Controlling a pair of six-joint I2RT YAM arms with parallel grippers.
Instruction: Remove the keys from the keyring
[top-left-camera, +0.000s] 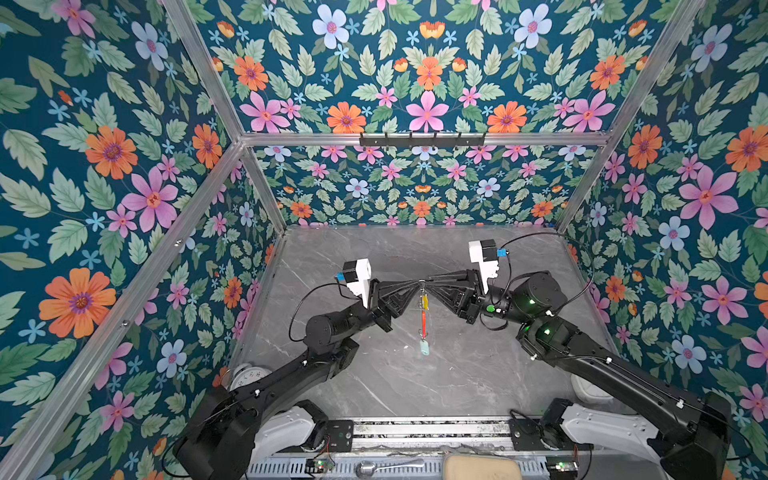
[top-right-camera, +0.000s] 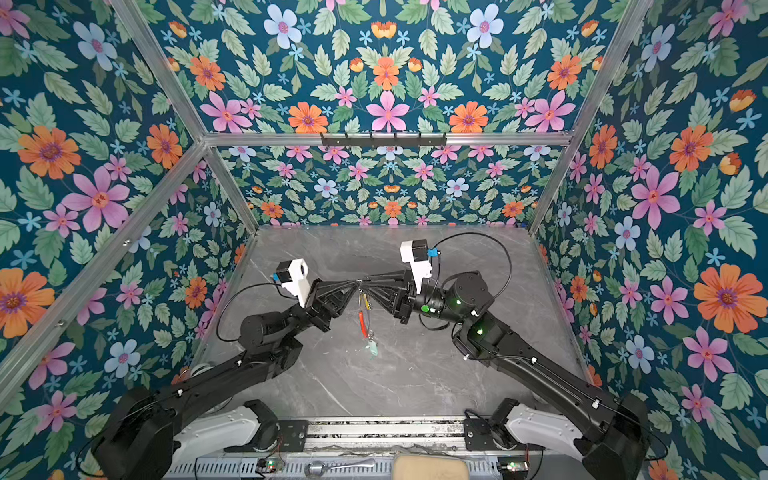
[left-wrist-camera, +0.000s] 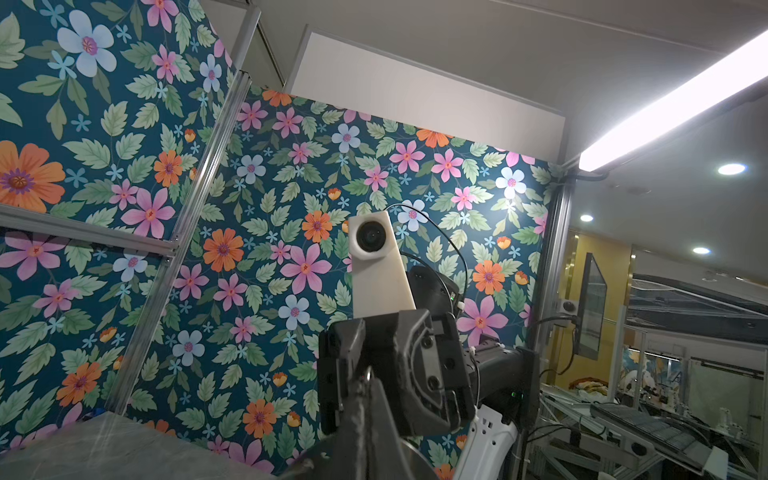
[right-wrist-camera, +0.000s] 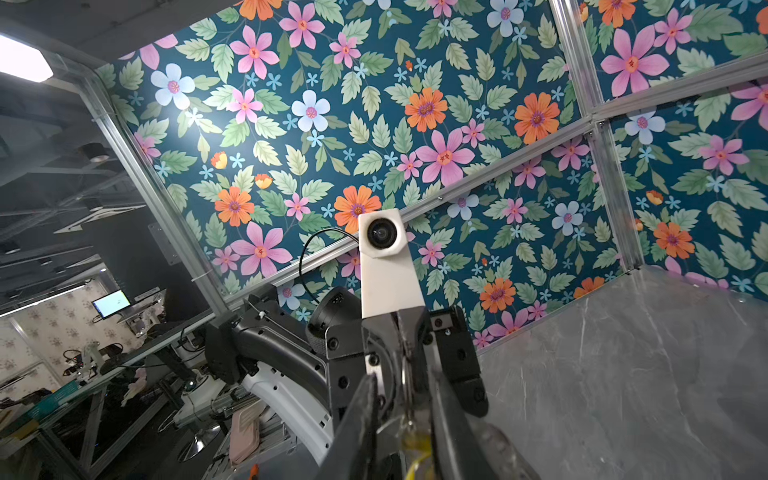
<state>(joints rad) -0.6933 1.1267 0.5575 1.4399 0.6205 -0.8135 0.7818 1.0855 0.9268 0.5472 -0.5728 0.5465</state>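
We start with the grey marble table (top-left-camera: 457, 374), over which the left arm (top-left-camera: 291, 374) and right arm (top-left-camera: 602, 357) reach inward until their tips meet, well above the surface. The left gripper (top-left-camera: 415, 285) is pressed together. In both top views it sits at the top of the keyring (top-left-camera: 423, 328), so we judge that it is pinching the hoop's wire and carrying it. The right gripper (top-left-camera: 430, 280) faces it tip to tip. In the right wrist view its fingers (right-wrist-camera: 361, 411) stand a little apart, with a thin wire loop and a yellow blur between them, and we cannot tell whether they have bitten on anything. The keyring hangs in the air below the two grippers, edge-on to the top views, with its red sleeve (top-left-camera: 423, 318) about halfway down. The yellow-tagged key (top-left-camera: 424, 301) dangles just below the grippers. The mint-tagged key (top-left-camera: 424, 348) hangs at the bottom, clear of the table as far as we can judge. Both keys are on the hoop, so we place the task at its first removal, with the yellow-tagged key the one being singled out. Next, we think, the right gripper needs a firm pinch on that key or its small split ring. It would then hold the keyring while the left gripper lets go and opens.
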